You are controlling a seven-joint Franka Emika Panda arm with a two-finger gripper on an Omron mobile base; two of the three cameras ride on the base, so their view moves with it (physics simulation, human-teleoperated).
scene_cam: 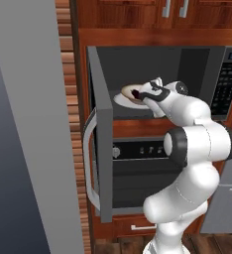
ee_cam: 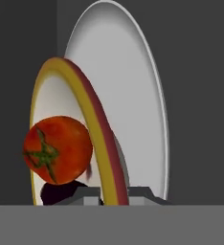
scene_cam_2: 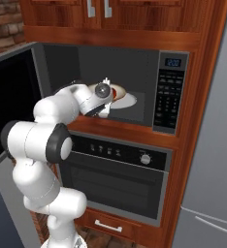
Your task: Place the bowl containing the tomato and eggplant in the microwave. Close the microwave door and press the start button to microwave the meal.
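From my station, the microwave (scene_cam: 157, 82) stands with its cavity open. The microwave door (scene_cam: 104, 149) is swung fully out to the left, its curved silver handle (scene_cam: 88, 158) projecting toward the base. In the left base view the door edge bounds the opening on the left; in the right base view the black keypad panel (scene_cam_2: 170, 92) bounds it on the right. The arm enters through the front of the opening. There is clear height between the wrist and the cavity ceiling, and dark free space along the back wall. Below the cavity sits the oven (scene_cam_2: 115, 179) with its control strip, well clear of the arm's upper links.

On the cavity floor lies a white turntable plate (scene_cam: 119, 100). The bowl (ee_cam: 92, 119) sits over that plate, inside the cavity.

The end effector (ee_cam: 115, 194) is narrowed onto the bowl's tan rim. In the hand view one fingertip sits on either side of the rim, at the bottom of the picture. The tomato (ee_cam: 58, 149) rests in the bowl's cream interior, just beside the inner fingertip. The eggplant (ee_cam: 61, 191) shows as a dark mass directly under the tomato, close against that same fingertip. I cannot tell whether the bowl's base is touching the turntable plate.
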